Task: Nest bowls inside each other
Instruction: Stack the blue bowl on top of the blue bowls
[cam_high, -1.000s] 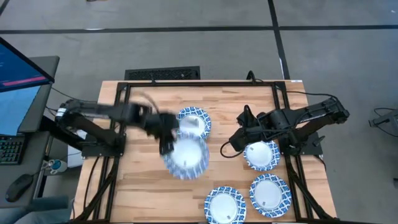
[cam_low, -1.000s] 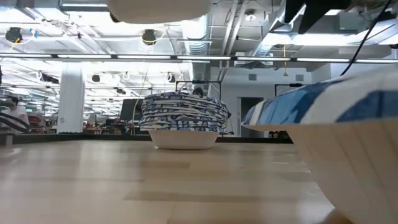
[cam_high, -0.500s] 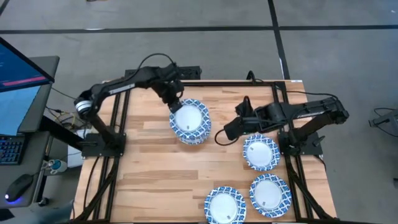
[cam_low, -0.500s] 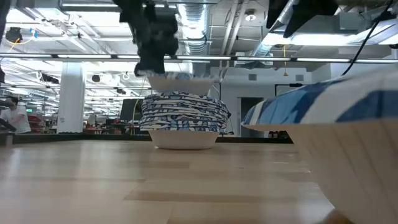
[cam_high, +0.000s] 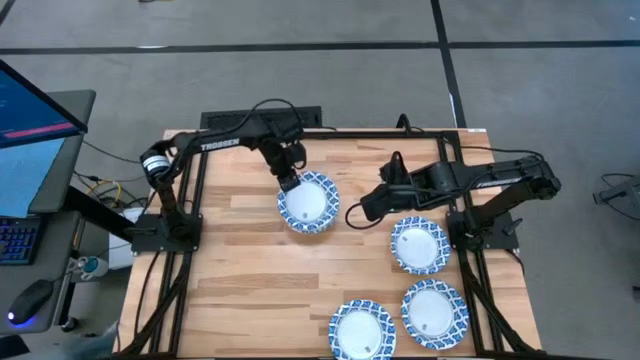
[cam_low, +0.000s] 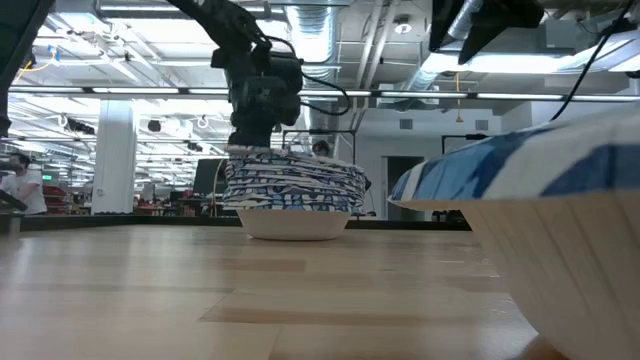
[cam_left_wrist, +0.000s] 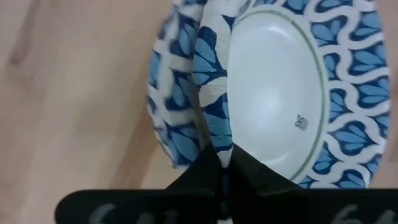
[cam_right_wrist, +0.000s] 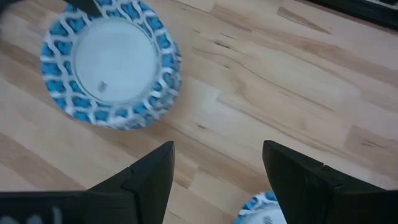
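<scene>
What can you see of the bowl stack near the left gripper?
The bowl stack sits upright on the wooden table, toward its far middle. Many nested shallow bowls, white centres, blue-and-white patterned rims, slightly uneven edges. The top bowl sits a bit askew; the left gripper is shut on its rim.

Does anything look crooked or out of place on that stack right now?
Yes. The top bowl sits skewed on the stack, shifted off the bowls under it, whose rims stick out on one side. The left gripper is shut on its rim. Three loose bowls lie flat; the right gripper hangs open.
</scene>
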